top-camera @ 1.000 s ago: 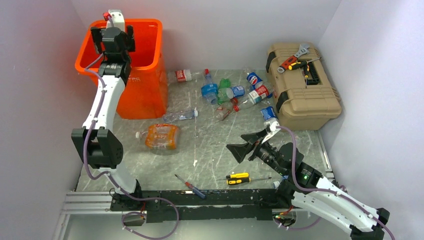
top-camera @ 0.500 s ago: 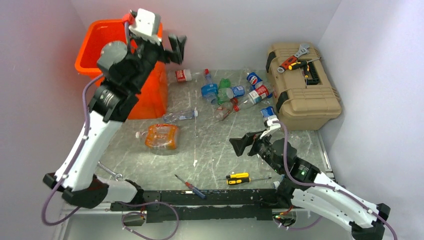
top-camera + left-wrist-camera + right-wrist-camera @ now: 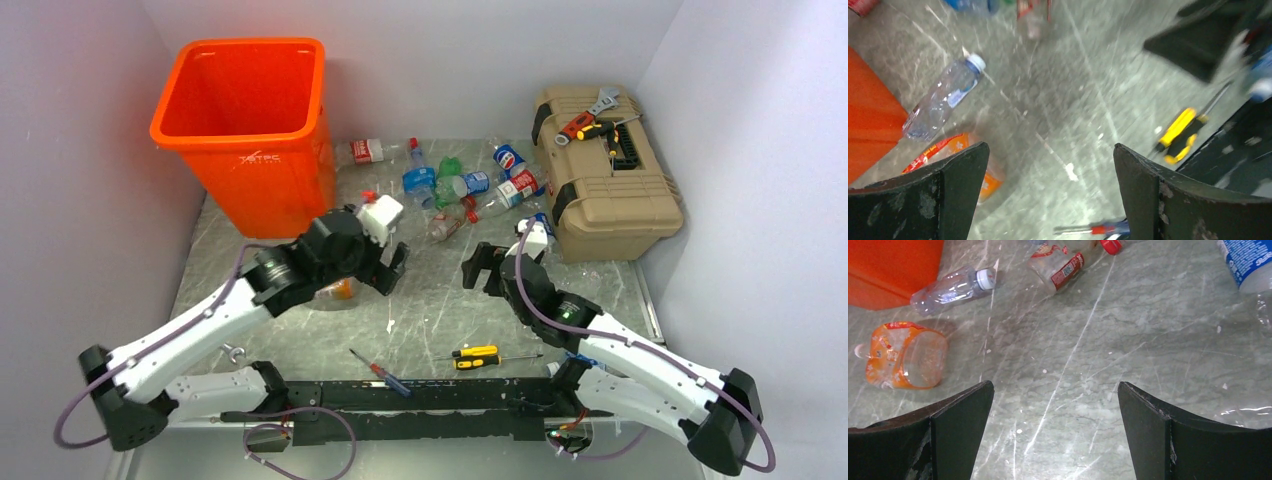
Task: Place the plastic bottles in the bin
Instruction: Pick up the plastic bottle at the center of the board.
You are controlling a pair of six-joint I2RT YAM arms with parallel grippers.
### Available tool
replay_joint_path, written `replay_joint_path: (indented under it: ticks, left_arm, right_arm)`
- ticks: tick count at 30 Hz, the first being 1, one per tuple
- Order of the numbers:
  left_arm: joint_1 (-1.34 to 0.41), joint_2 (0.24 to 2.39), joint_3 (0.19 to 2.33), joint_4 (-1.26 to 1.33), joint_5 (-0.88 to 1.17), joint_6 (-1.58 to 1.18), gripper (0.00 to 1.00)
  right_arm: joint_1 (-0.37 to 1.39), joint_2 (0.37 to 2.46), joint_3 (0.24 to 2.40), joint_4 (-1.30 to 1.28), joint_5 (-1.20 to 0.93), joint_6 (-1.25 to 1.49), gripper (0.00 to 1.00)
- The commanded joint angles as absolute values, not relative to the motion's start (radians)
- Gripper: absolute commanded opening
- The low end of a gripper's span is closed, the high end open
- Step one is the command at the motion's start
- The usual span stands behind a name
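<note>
The left gripper (image 3: pixel 1050 148) hangs over the grey marbled counter (image 3: pixel 430 320), jaws spread wide and empty; the right gripper (image 3: pixel 1055 385) likewise. A crushed orange-labelled clear plastic bottle (image 3: pixel 903 356) and a small white-capped clear bottle (image 3: pixel 950 289) lie near the tall bright-orange plastic bin (image 3: pixel 250 130); other bottles (image 3: pixel 470 185) cluster by the tan toolbox (image 3: pixel 605 170).

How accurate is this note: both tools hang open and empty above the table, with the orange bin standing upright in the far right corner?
One slip: the bin stands upright in the far left corner, as the top external view shows; the tan toolbox takes the far right. The rest is correct: the left tool and the right tool both hang open and empty above the table.
</note>
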State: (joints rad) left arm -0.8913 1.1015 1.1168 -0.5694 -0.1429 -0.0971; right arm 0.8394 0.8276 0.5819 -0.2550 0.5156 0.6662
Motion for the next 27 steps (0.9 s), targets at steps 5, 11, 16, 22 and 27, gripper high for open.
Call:
replay_joint_path:
  ticks: [5, 11, 16, 22, 27]
  left_arm:
    - [-0.890, 0.986, 1.441, -0.661, -0.093, -0.511, 0.99]
    - [-0.890, 1.044, 1.510, -0.757, -0.103, -0.710, 1.00]
    - [-0.891, 1.015, 1.443, -0.704, -0.105, -0.673, 0.99]
    - [-0.885, 1.010, 1.427, -0.716, -0.215, -0.607, 1.00]
    - [-0.866, 0.988, 1.399, -0.682, -0.180, -0.577, 0.99]
  right_arm:
    - [0.838, 0.841, 0.618, -0.199, 0.572, 0.708, 1.00]
    - [0.821, 0.920, 0.622, -0.202, 0.631, 0.704, 1.00]
    - [0.775, 1.079, 0.636, -0.089, 0.557, 0.709, 1.00]
    - [0.628, 1.343, 0.750, 0.035, 0.418, 0.752, 1.00]
    - [0.517, 1.591, 0.908, 0.138, 0.286, 0.814, 1.00]
